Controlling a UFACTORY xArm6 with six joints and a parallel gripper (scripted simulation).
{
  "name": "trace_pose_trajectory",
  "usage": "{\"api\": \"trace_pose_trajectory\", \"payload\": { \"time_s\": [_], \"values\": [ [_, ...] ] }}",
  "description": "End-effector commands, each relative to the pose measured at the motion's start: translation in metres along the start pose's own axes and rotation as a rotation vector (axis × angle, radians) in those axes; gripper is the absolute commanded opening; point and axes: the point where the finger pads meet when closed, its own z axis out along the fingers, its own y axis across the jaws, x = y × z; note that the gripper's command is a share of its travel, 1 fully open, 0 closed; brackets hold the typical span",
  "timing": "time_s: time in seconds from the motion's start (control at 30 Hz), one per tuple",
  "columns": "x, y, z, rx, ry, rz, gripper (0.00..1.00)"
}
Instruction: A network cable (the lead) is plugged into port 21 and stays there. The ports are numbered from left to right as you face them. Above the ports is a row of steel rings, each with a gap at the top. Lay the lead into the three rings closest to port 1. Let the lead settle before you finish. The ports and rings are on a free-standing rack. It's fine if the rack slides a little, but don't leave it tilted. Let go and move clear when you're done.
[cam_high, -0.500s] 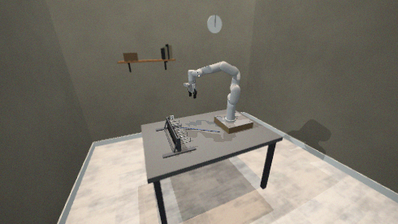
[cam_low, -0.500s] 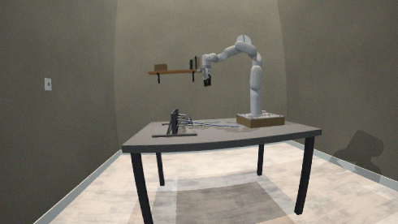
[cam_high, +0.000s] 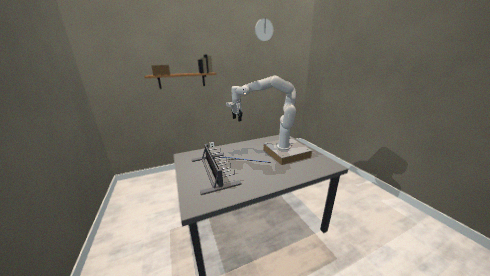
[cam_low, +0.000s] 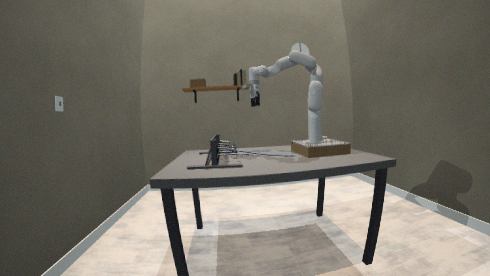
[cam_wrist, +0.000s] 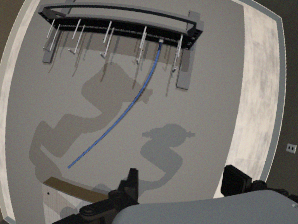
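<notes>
A dark free-standing rack (cam_high: 212, 169) (cam_low: 215, 149) (cam_wrist: 120, 15) stands upright on the grey table (cam_high: 300, 175) (cam_low: 310, 167) (cam_wrist: 213, 63), with a row of steel rings (cam_wrist: 107, 38) sticking out from its front. The blue lead (cam_high: 247, 160) (cam_low: 262, 153) (cam_wrist: 127, 112) is plugged in near one end of the rack. It runs loose across the table toward the arm's base and lies in no ring that I can make out. My gripper (cam_high: 236, 116) (cam_low: 255, 101) (cam_wrist: 182, 182) is open and empty, high above the table between the rack and the base.
The arm stands on a wooden base block (cam_high: 287, 152) (cam_low: 320, 147) (cam_wrist: 73, 189) at the table's far side. A wall shelf (cam_high: 180, 75) (cam_low: 212, 88) with small objects hangs behind, at about the gripper's height in the exterior view. The table's edges are close to the rack's ends.
</notes>
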Motion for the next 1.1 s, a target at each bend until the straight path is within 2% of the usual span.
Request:
{"api": "trace_pose_trajectory", "payload": {
  "time_s": [0.0, 0.17, 0.53, 0.6, 0.63, 1.07],
  "values": [
    [0.001, 0.001, -0.002, -0.003, 0.004, 0.0, 1.0],
    [0.004, -0.005, 0.003, -0.002, 0.004, -0.044, 1.0],
    [0.028, -0.059, 0.054, 0.001, 0.009, -0.475, 1.0],
    [0.028, -0.059, 0.054, 0.001, 0.009, -0.475, 1.0],
    [0.032, -0.073, 0.066, 0.001, 0.01, -0.58, 1.0],
    [0.037, -0.135, 0.117, 0.003, 0.015, -1.034, 1.0]
  ]
}}
